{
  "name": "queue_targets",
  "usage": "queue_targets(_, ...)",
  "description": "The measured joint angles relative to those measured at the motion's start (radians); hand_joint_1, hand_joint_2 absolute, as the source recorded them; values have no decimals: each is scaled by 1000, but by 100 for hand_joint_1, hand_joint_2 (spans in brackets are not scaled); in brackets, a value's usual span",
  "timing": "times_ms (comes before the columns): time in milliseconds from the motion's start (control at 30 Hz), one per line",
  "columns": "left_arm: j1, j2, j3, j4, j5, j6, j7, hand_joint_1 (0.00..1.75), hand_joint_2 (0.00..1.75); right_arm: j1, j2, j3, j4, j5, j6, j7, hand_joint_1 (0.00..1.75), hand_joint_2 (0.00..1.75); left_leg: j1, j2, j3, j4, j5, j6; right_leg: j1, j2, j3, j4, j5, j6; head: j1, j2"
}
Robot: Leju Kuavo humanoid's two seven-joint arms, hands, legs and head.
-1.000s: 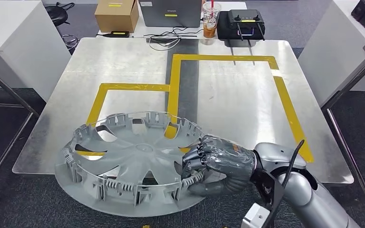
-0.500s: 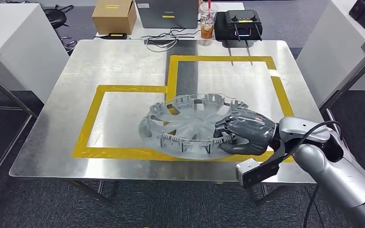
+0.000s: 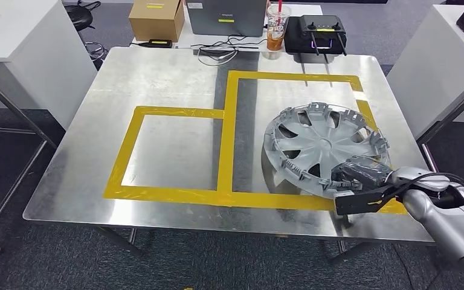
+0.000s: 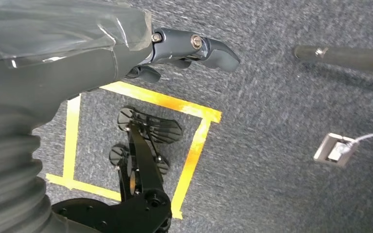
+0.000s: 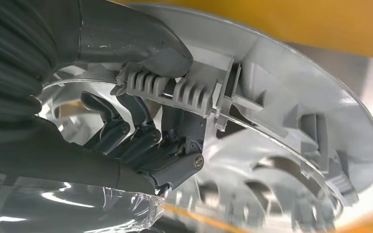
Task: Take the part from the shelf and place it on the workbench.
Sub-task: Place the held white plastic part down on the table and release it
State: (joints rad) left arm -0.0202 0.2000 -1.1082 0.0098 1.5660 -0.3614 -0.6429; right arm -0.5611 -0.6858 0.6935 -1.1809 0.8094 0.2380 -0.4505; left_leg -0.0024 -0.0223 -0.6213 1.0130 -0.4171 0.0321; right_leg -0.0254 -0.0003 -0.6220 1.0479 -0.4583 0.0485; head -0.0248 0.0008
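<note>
Holding the grey plastic spoked wheel cover (image 3: 325, 148) by its near rim, my right hand (image 3: 357, 174) has thumb outside and dark fingers (image 5: 141, 141) hooked inside the ribbed edge; the cover is held above the brushed-metal workbench (image 3: 157, 84), over the right-hand yellow tape outline (image 3: 290, 75), its far edge apparently raised. Judged status: transfer nearly done; lowering flat and release outstanding. Left hand (image 4: 126, 48) hangs over carpet, fingers open, holding nothing.

Robotics lab or workshop, steel workbench (image 3: 157, 78) marked with yellow tape (image 3: 169, 112), remote controller (image 3: 314, 30), cardboard box (image 3: 156, 19), carpet floor (image 3: 48, 254)
</note>
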Motion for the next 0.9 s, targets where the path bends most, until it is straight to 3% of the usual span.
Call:
queue_targets(33,0,1,-1,0,0,-2,-4,0,175,-5,2,5,32,11,-6,-12,175,175,-2,0,-2,4,-3,-5,1,0,13,-23,8,-7,0,0)
queue_targets(167,-1,7,-10,0,0,5,-29,0,175,-55,32,42,176,67,-45,-57,175,175,1,4,-11,24,-19,-20,0,2,15,-26,14,-36,-2,0)
queue_targets(233,-4,7,-15,0,0,18,-39,0,175,-99,60,68,261,102,-82,-78,175,175,5,8,-49,107,-66,-32,-2,4,17,-27,16,-45,-5,0)
queue_targets(300,-7,5,-20,0,0,30,-42,0,175,-140,91,95,340,136,-116,-88,175,175,8,11,-110,237,-120,-39,0,4,17,-27,16,-49,-7,0)
queue_targets(333,-7,4,-23,0,0,36,-42,0,175,-160,108,109,378,152,-129,-90,175,175,9,11,-131,277,-129,-40,2,4,17,-27,16,-49,-7,0)
queue_targets(367,-8,3,-26,0,0,42,-42,0,175,-181,125,122,414,167,-139,-91,175,175,9,12,-134,282,-121,-38,3,5,18,-27,16,-49,-7,0)
queue_targets(400,-8,2,-28,0,0,49,-42,0,175,-201,142,135,447,181,-148,-88,175,175,9,12,-116,247,-99,-35,5,7,19,-27,17,-50,-7,0)
queue_targets(467,-13,2,-30,0,0,64,-41,0,175,-239,174,156,502,206,-162,-79,175,175,4,14,-44,113,-47,-21,9,9,20,-27,18,-51,-6,0)
queue_targets(533,-19,4,-32,0,0,77,-39,0,175,-273,203,173,546,228,-176,-68,175,175,-4,18,3,24,-26,-10,12,10,20,-27,19,-48,-6,0)
queue_targets(600,-22,6,-35,0,0,85,-39,0,175,-305,231,188,578,248,-196,-55,175,175,-10,19,8,10,-24,-3,12,11,19,-30,21,-40,-5,0)
queue_targets(667,-24,8,-41,0,0,89,-39,0,175,-335,259,200,598,263,-208,-44,175,175,-6,21,17,-5,-10,7,11,11,10,-21,17,-33,-4,0)
queue_targets(733,-27,8,-48,0,-2,94,-40,0,175,-369,289,209,616,275,-211,-38,175,175,-2,22,25,-20,4,16,11,9,-27,52,-19,-37,-1,0)
queue_targets(800,-31,7,-57,0,-3,98,-40,0,175,-394,323,219,634,284,-211,-33,175,175,-5,22,23,-22,6,19,11,9,-88,184,-71,-41,2,0)
queue_targets(833,-32,7,-62,0,-4,100,-41,0,175,-401,339,224,641,287,-210,-32,175,175,-5,22,23,-21,6,19,10,9,-112,232,-85,-38,2,0)
queue_targets(867,-33,7,-67,0,-5,101,-41,0,175,-405,355,228,645,289,-210,-33,175,175,-5,22,24,-21,5,18,8,8,-121,248,-83,-32,2,0)
queue_targets(900,-34,7,-73,0,-5,103,-40,0,175,-410,370,232,649,291,-211,-36,175,175,-4,21,24,-19,4,16,6,8,-111,221,-65,-23,2,0)
